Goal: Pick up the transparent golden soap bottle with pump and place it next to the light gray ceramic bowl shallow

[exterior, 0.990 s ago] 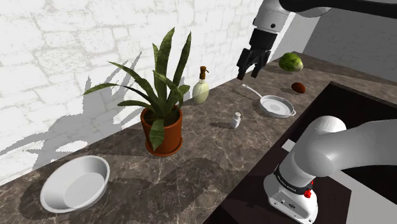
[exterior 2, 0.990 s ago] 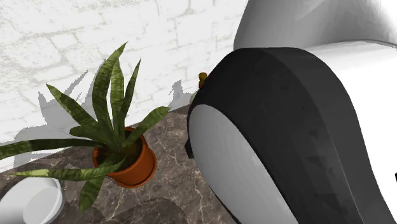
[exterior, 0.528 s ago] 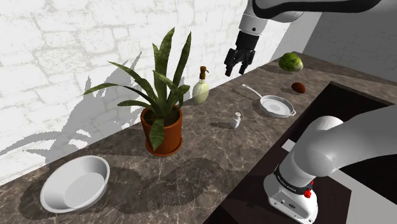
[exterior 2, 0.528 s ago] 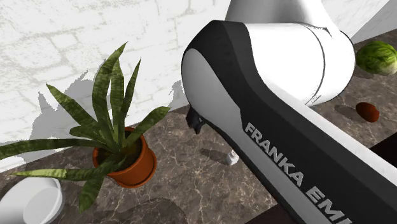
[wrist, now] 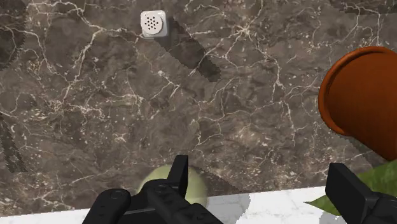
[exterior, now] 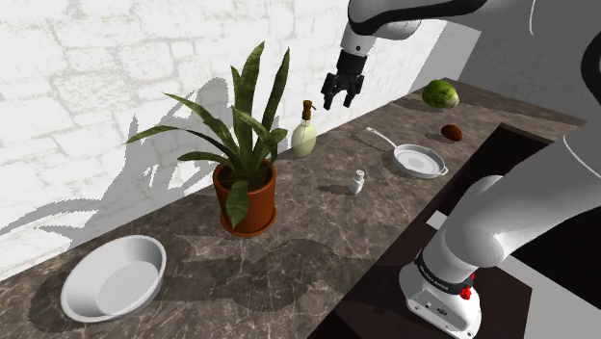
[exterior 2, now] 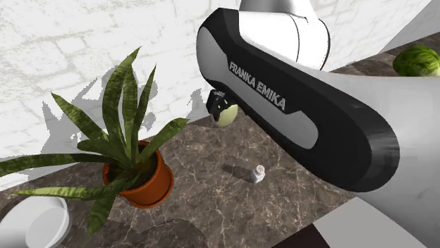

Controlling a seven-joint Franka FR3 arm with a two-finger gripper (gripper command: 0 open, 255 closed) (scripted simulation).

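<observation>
Your pincer [exterior: 339,99] hangs in the air over the back of the dark marble worktop [exterior: 318,236], close to the white brick wall [exterior: 87,67], and it points down. In the wrist view its two black fingers [wrist: 347,191] stand well apart with nothing clasped between them: the pincer is open and empty.

The soap bottle [exterior: 304,138] has a pale yellow-green body and a brownish-gold pump. It stands upright on the worktop by the wall, just below the pincer and a little to the shoulder view's left of it. The two are apart. From the wrist camera the bottle's rounded body peeks out from behind one finger, not in the gap between the two.

A snake plant in a terracotta pot [exterior: 248,204] stands between the bottle and the shallow white bowl [exterior: 114,279]. The bowl sits well apart from the bottle, near the shoulder view's lower left.

On the other side you have a small white shaker [exterior: 357,180] on open marble. A white frying pan [exterior: 420,160] lies further to the shoulder view's right. Beyond it sit a green melon [exterior: 440,93] and a small brown lump [exterior: 452,132].
</observation>
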